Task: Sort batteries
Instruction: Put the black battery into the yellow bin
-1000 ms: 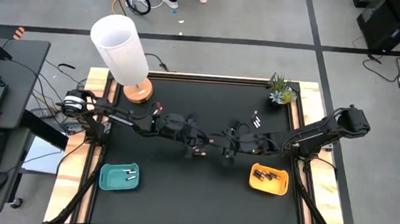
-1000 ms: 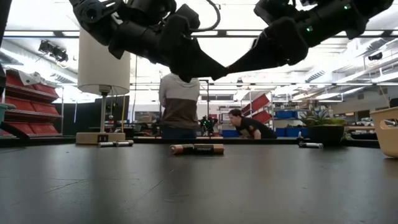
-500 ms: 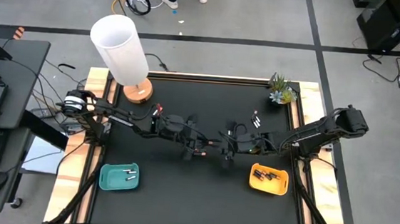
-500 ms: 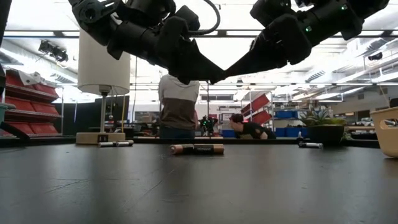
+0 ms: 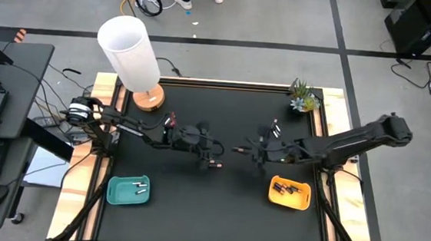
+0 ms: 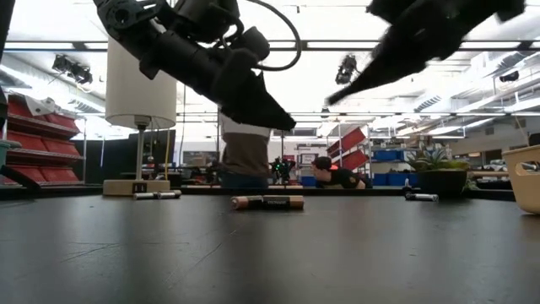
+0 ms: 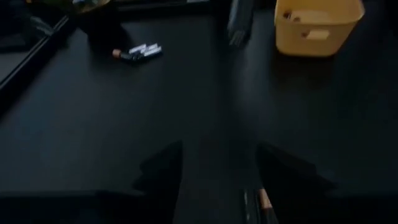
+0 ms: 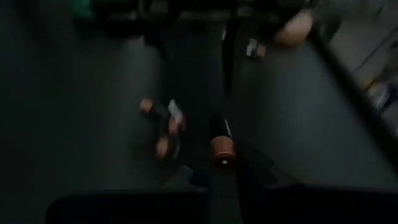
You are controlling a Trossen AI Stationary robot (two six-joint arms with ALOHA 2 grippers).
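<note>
Black table [image 5: 216, 205] in a shelved workshop — left end effector [image 7: 219, 163] spread, right end effector [image 8: 222, 152] clamping a battery [image 8: 222, 148]

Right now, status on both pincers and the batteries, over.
Left pincer open, above centre. Right pincer shut on dark battery, aloft. Two batteries loose mid-table. Yellow tray beside right arm.

The bench [image 5: 216, 205] top looks matt black with a pale wood edge. Both trays, teal [image 5: 127, 190] and yellow [image 5: 290, 192], look like smooth plastic. Lamp base [image 5: 149, 98] looks wooden too.
</note>
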